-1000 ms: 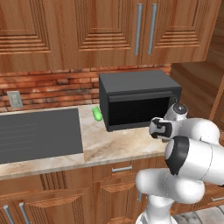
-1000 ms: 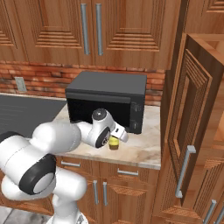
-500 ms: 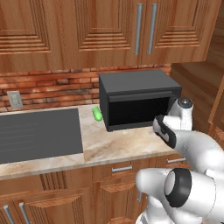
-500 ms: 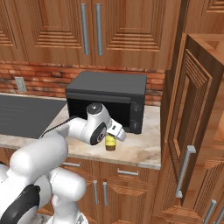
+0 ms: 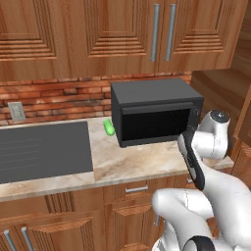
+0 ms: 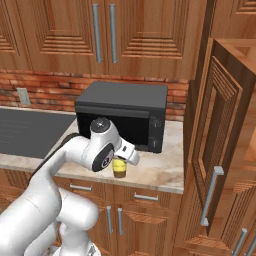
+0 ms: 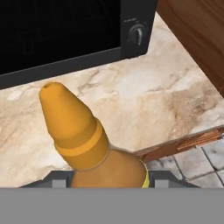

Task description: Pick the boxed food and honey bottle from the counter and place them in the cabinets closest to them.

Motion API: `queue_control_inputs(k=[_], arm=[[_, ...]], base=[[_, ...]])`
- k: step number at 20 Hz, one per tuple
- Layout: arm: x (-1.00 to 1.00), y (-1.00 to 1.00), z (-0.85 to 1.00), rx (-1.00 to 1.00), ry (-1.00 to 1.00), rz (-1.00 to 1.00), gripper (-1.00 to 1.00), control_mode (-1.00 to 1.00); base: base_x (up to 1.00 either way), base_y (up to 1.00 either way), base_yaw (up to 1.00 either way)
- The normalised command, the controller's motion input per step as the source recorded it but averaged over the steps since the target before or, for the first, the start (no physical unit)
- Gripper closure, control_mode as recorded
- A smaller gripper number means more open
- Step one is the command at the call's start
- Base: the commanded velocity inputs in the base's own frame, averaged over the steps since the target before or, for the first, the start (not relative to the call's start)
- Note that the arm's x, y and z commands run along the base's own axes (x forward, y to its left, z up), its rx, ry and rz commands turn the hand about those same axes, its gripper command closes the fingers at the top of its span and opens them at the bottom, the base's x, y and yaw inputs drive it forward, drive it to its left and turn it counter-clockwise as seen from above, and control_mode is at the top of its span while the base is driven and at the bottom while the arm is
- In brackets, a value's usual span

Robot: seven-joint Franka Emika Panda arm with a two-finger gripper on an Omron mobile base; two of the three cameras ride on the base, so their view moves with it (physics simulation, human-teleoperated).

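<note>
Honey bottle (image 7: pixel 83 140): amber body, lighter orange conical cap, upright on desk (image 6: pixel 160 167) near front edge, before microwave (image 6: pixel 125 112). Not yet shelved. Claw (image 6: pixel 121 161) down around it; grip state cannot tell. Tall cabinet (image 6: pixel 220 150) door open alongside. Boxed food unlocated, step pending.
</note>
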Motion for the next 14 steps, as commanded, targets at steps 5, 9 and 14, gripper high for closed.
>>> queue_control_inputs(k=[5, 9, 14], arm=[[-0.79, 0.10, 0.13, -0.03, -0.14, 0.10, 1.00, -1.00], [-0.81, 0.04, 0.21, -0.02, -0.16, 0.10, 1.00, -1.00], [-0.78, 0.08, 0.33, -0.01, -0.13, 0.10, 1.00, -1.00]], base=[[0.00, 0.00, 0.00], [0.00, 0.00, 0.00], [0.00, 0.00, 0.00]])
